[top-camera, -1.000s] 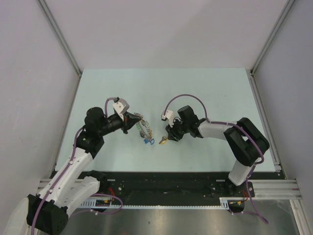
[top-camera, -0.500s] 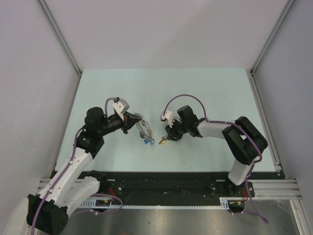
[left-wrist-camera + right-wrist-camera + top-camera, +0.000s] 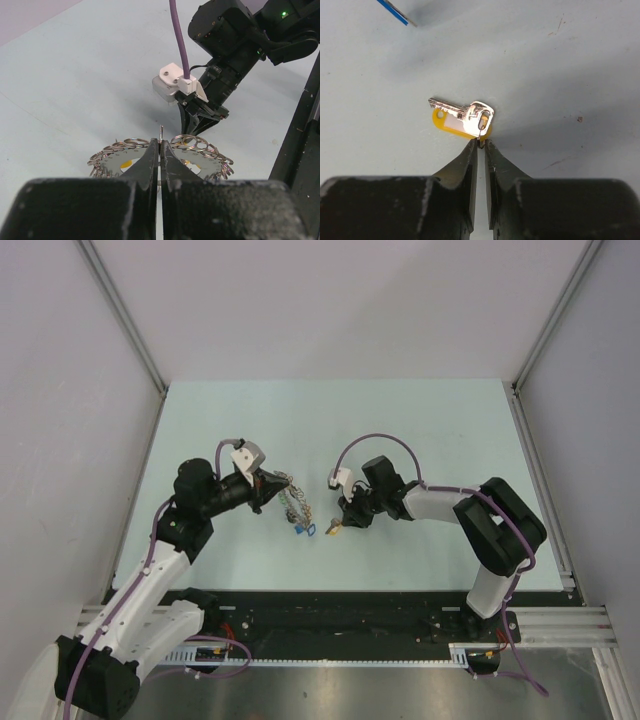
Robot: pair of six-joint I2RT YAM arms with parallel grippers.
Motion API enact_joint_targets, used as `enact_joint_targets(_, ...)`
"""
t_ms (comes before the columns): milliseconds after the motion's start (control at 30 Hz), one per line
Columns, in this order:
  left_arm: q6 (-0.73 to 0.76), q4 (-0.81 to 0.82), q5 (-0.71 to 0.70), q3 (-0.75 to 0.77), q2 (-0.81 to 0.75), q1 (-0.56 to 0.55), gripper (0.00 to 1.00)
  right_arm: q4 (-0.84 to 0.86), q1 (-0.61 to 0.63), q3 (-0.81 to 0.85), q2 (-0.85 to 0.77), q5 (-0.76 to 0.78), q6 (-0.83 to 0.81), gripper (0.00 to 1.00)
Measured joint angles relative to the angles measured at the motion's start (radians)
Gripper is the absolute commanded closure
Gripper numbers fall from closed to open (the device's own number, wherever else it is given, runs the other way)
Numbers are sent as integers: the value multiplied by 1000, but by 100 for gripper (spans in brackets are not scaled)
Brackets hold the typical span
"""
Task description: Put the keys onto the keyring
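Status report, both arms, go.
Left gripper shut on large grey metal keyring. Right gripper closing on small silver key with yellow tag, apart from ring. Thin blue tag just beyond key.

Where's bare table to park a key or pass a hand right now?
Free: the far half of the table, beyond both grippers to the back wall; also the strip right of the right arm. Crowded: between the left gripper holding the keyring and the right gripper closing on the yellow key, with the blue tags hanging from the keyring.

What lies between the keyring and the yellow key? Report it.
Just bare table, between keyring and yellow key, per top view.
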Motion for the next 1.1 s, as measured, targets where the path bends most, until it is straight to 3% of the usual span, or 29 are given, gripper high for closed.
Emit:
enact_joint_targets(467, 0, -1, 0, 0, 4, 0, 99, 9, 39, 0, 0, 45, 16, 88)
enact_joint_targets(600, 0, -1, 0, 0, 6, 0, 100, 16, 45, 1, 0, 66, 27, 100)
enact_joint_targets(900, 2, -5, 0, 0, 6, 0, 99, 16, 48, -6, -15, 89, 42, 100)
enact_joint_targets(1100, 19, -7, 22, 0, 6, 0, 100, -10, 53, -23, -124, 115, 50, 100)
